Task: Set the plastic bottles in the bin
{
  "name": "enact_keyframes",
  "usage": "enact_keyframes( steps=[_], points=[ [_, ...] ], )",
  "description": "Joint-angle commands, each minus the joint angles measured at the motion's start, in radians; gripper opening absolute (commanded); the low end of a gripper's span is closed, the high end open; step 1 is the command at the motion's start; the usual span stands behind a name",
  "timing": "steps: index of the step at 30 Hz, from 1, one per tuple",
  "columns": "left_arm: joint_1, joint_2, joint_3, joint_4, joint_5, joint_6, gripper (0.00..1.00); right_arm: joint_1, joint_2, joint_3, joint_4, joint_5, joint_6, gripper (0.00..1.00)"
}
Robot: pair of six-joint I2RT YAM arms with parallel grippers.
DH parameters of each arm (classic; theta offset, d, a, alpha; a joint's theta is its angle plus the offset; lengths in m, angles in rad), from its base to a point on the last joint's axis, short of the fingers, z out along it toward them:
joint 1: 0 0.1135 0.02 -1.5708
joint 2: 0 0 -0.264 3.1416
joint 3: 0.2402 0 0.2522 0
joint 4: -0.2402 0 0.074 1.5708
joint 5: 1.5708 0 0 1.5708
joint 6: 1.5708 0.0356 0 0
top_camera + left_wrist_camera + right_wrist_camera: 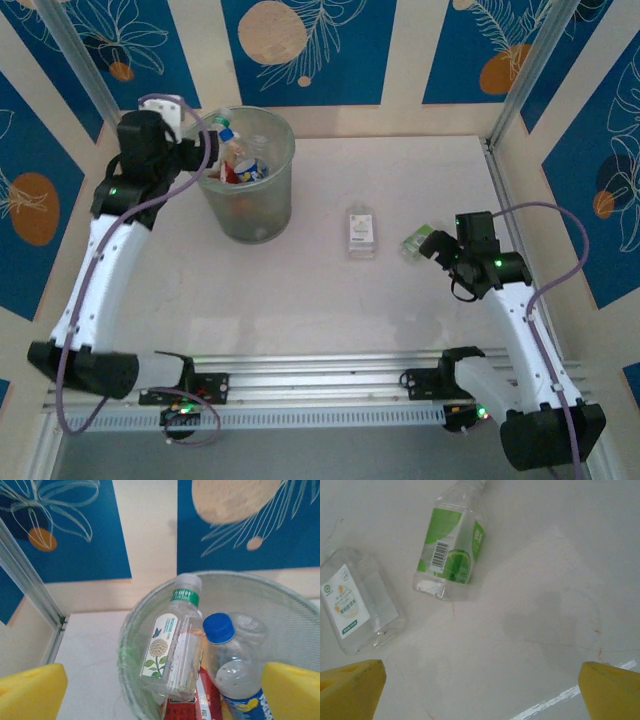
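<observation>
Left pincer gapes empty over bin; right pincer gapes empty near green-label bottle

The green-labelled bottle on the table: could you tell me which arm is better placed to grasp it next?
Right, probably: the right gripper hangs open near the green-labelled bottle, whereas the left gripper is far off over the bin.
</observation>
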Motion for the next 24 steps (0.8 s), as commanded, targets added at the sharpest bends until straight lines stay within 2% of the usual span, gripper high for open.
enact_keyframes(
  steps=[1, 11, 19, 24],
  points=[
    [-0.003, -0.073, -0.087, 0.06, 0.054, -0.098, 1.0, -0.02, 0.028, 0.017, 0.04, -0.013, 0.026, 0.99],
    [-0.002, -0.193, -0.256, 0.122, 0.186, -0.224, 1.0, -0.116, 0.236, 0.031, 0.194, -0.141, 0.011, 0.99],
    [-0.002, -0.209, -0.302, 0.125, 0.171, -0.234, 1.0, -0.105, 0.485, 0.145, 0.279, -0.179, -0.013, 0.99],
    [-0.002, -0.204, -0.302, 0.123, 0.164, -0.232, 0.99, -0.077, 0.635, 0.239, 0.262, -0.134, -0.026, 0.99]
  ],
)
